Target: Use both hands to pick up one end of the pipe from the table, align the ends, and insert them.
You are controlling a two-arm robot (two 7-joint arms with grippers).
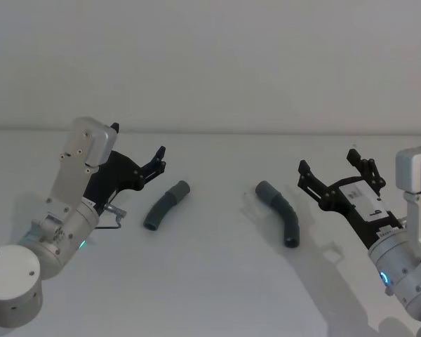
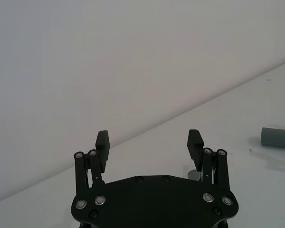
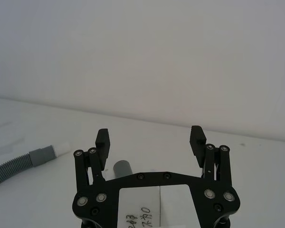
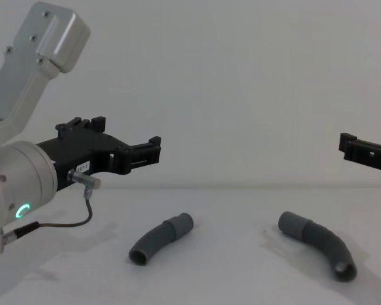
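Observation:
Two bent grey pipe pieces lie apart on the white table (image 1: pixel 217 281). The left piece (image 1: pixel 166 205) (image 4: pixel 160 238) rests just right of my left gripper (image 1: pixel 139 149) (image 4: pixel 124 136) (image 2: pixel 148 142), which hovers open and empty above the table. The right piece (image 1: pixel 279 212) (image 4: pixel 317 243) lies left of my right gripper (image 1: pixel 328 161) (image 3: pixel 150 137), also open and empty. The right wrist view looks past the jaws at a grey pipe end (image 3: pixel 122 168). Farther off lies a ribbed grey hose (image 3: pixel 9 166) with a smooth collar (image 3: pixel 42 156). Two grey ends show in the left wrist view.
A plain pale wall (image 1: pixel 210 63) stands behind the table. A thin cable (image 4: pixel 82 219) loops off the left wrist. Bare table surface (image 4: pixel 235 267) lies between the two pipe pieces.

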